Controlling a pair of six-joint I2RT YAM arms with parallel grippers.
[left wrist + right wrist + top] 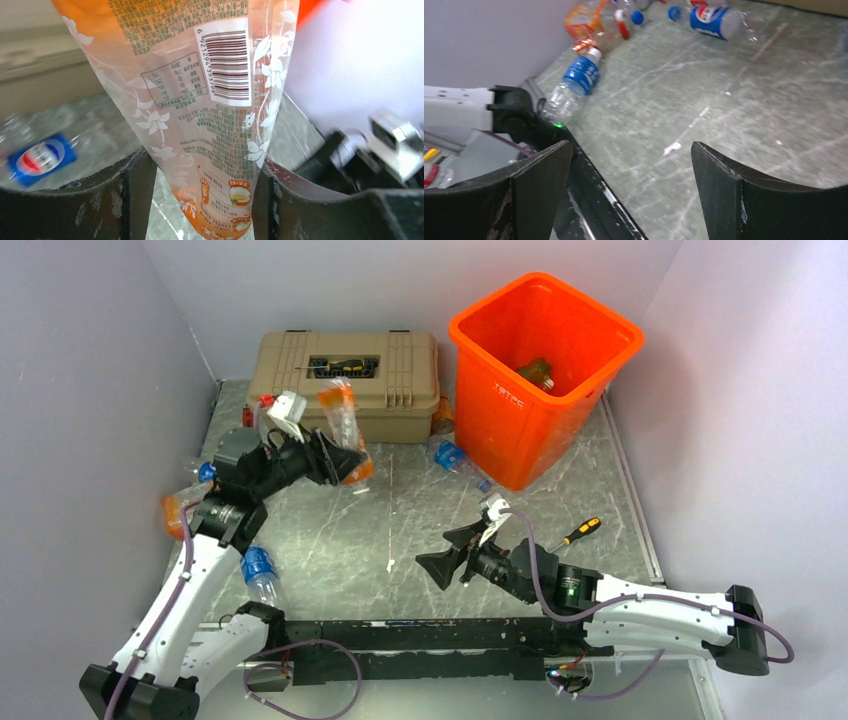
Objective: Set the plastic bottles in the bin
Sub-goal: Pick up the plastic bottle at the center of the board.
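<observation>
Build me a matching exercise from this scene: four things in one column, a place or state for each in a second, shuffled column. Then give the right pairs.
Column A
1. orange-wrapped bottle
2. screwdriver
3. right gripper
4. toolbox

Column B
a. open and empty above the table
b. at the back wall, left of the bin
c. clamped in the left gripper
d. lying on the table near its right edge

Pairs: 1-c, 2-d, 3-a, 4-b
</observation>
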